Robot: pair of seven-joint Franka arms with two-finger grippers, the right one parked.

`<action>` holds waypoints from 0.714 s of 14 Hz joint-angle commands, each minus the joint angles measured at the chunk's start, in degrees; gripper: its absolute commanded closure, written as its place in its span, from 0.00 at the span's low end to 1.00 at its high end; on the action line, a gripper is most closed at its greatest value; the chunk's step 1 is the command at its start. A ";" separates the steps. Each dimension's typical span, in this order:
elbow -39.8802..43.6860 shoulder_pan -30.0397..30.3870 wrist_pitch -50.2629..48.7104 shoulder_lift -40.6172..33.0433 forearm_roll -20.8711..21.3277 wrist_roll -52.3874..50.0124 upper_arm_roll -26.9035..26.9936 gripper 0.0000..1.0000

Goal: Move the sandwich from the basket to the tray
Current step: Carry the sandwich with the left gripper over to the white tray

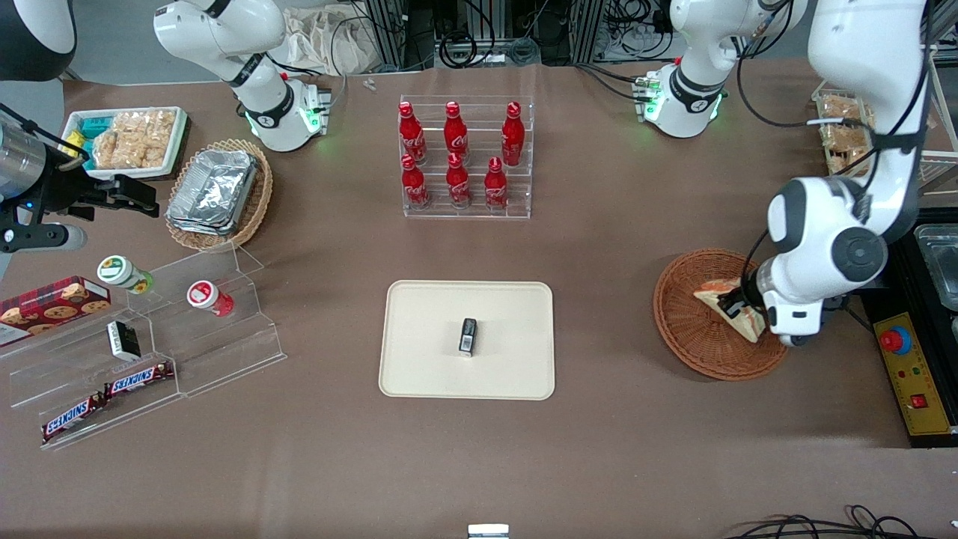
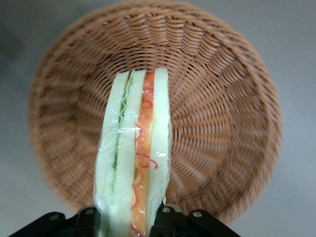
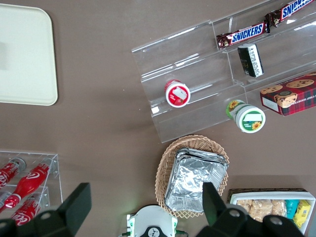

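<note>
The sandwich (image 1: 732,307) is a pale bread wedge with orange-red and green filling, wrapped in clear film. My left gripper (image 1: 737,308) is shut on it over the reddish-brown wicker basket (image 1: 692,329). In the left wrist view the black fingers (image 2: 165,223) press both sides of the sandwich (image 2: 136,153), which hangs above the basket's woven floor (image 2: 222,123). The cream tray (image 1: 426,367) lies at the table's middle, toward the parked arm from the basket, with a small black packet (image 1: 468,336) on it. The tray's corner also shows in the right wrist view (image 3: 24,59).
A clear rack of red cola bottles (image 1: 456,157) stands farther from the front camera than the tray. A tan basket with foil containers (image 1: 217,191) and clear stepped shelves with snacks (image 1: 142,352) lie toward the parked arm's end. A yellow control box (image 1: 909,374) sits beside the basket.
</note>
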 commanded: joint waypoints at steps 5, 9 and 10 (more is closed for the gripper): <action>18.78 -0.83 -17.01 -0.05 -0.54 0.08 -14.83 1.00; 23.86 -1.61 -9.38 7.05 1.74 6.31 -23.46 1.00; 25.97 -3.45 -9.27 9.25 3.58 6.58 -23.47 1.00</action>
